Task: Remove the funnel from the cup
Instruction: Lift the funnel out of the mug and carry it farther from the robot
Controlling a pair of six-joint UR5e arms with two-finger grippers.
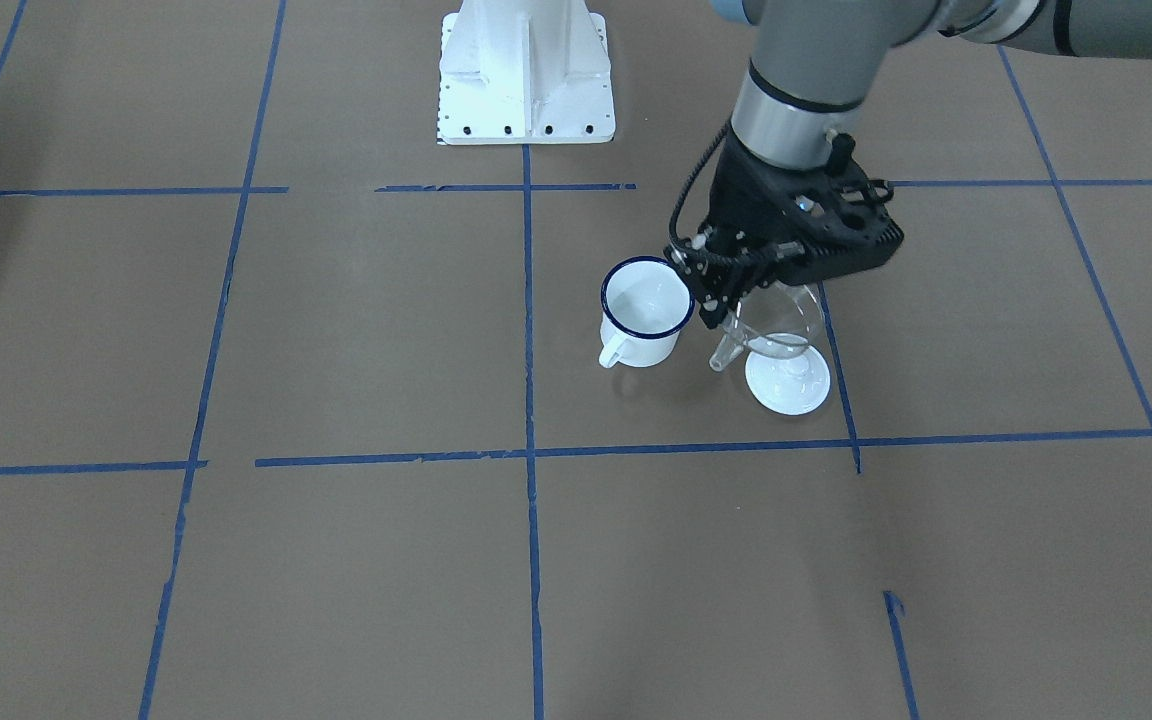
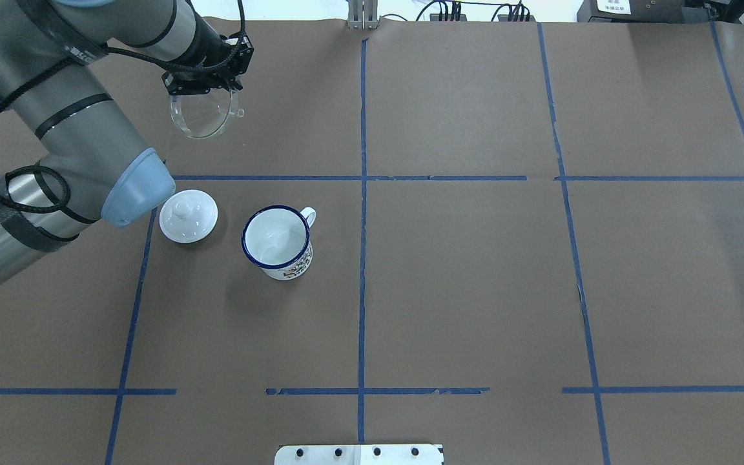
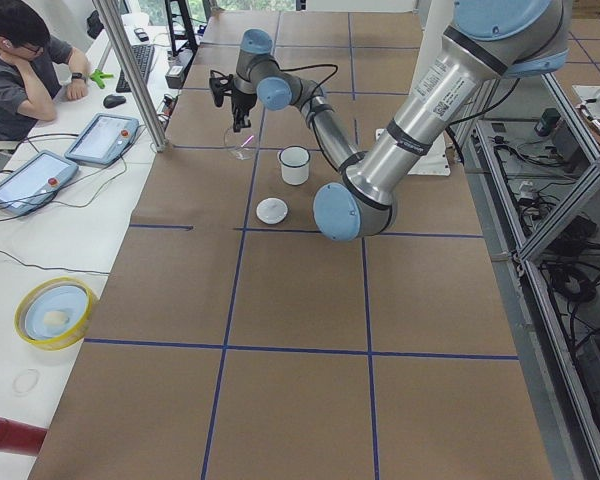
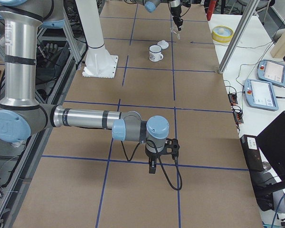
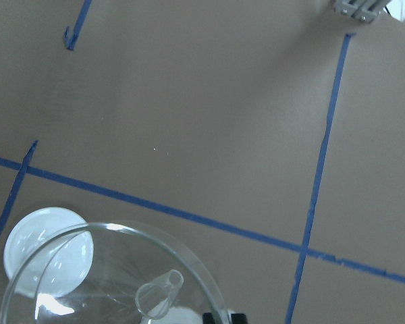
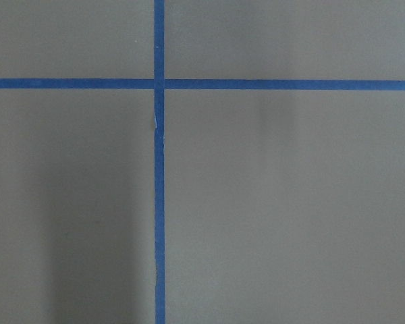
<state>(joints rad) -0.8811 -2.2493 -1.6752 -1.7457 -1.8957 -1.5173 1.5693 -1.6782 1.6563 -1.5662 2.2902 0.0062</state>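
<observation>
Clamped by the left gripper's (image 2: 204, 92) 2 fingers, the funnel (image 2: 203, 119) should be set down gently, clear of the cup (image 2: 276, 240) and lid (image 2: 188, 216).

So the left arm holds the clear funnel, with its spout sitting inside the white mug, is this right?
No. The left arm does hold the funnel, but the spout hangs in the air, apart from the empty mug; the overhead exterior view shows it.

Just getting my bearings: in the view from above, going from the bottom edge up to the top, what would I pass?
The white base plate → cup → funnel, held by the left gripper. The white lid lies level with the cup, so it is left out.
</observation>
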